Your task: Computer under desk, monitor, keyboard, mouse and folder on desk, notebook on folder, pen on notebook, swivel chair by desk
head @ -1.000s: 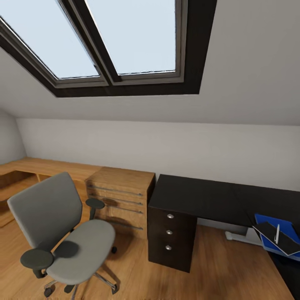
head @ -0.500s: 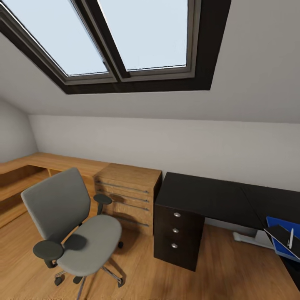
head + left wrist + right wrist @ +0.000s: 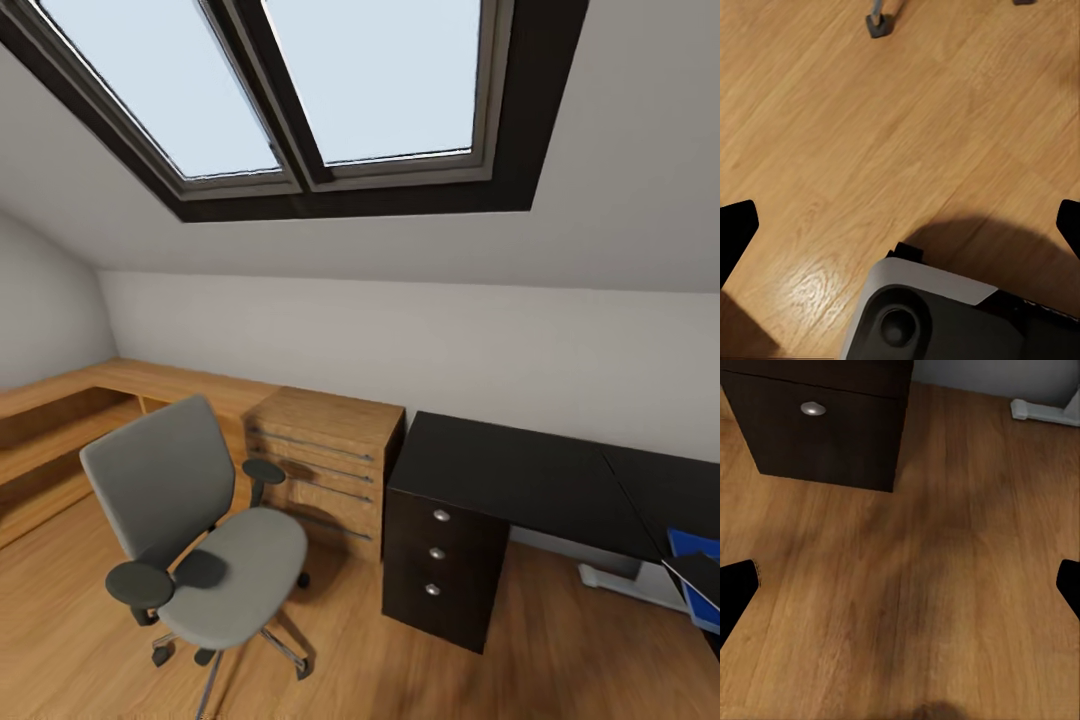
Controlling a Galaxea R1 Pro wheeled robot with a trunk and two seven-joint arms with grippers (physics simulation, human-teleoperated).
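Note:
The swivel chair (image 3: 200,540), grey with black armrests, stands on the wood floor left of the desk, its seat bare. The black-topped desk (image 3: 510,470) has a dark three-drawer unit (image 3: 440,565) with silver knobs. At the picture's right edge, a corner of the blue folder (image 3: 695,543) lies on the desk with the dark notebook (image 3: 697,575) on it. My left gripper (image 3: 900,232) is open over bare floor near a chair castor (image 3: 877,26). My right gripper (image 3: 900,592) is open above the floor in front of the drawer unit (image 3: 817,427). Monitor, keyboard, mouse, pen and computer are out of view.
A low light-wood cabinet (image 3: 325,460) with drawers stands between the chair and the desk, joined to a wooden bench (image 3: 90,390) along the left wall. The sloped wall holds a dark-framed skylight (image 3: 300,100). The desk's white pedestal foot (image 3: 1042,411) lies on the floor. My own base (image 3: 937,315) sits below the left gripper.
The head camera has turned left, so everything slid right in the picture. The folder and notebook have nearly left at the right edge, and the pen has dropped from view.

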